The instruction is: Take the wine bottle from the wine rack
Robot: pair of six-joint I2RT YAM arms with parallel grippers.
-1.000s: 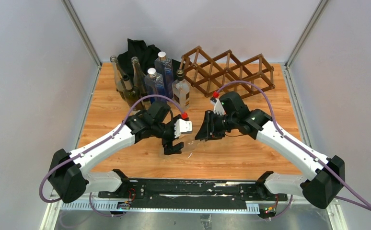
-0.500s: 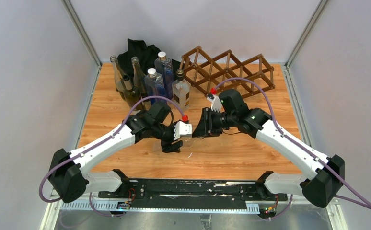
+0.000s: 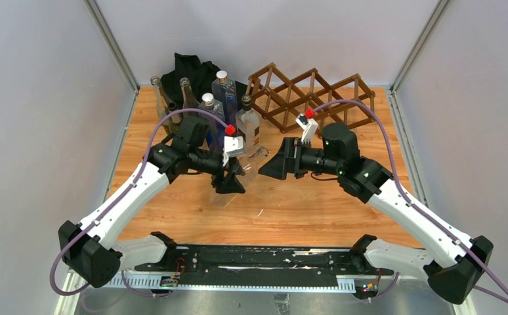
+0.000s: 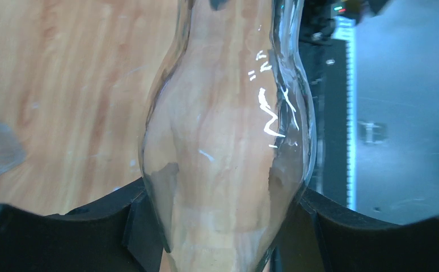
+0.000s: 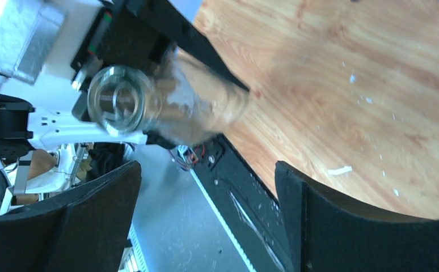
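One wine rack (image 3: 314,98), five upright bottles (image 3: 224,92) in view, one separate clear bottle (image 4: 228,147).

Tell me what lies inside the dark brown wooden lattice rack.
No bottle shows in the rack's open diamond cells; a purple cable hides part of its front.

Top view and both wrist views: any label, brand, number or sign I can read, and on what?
No readable text in any view.
clear wine bottle: bare glass with bright glints only, no label or lettering.
standing bottles at the back left: any labels are too small to read.
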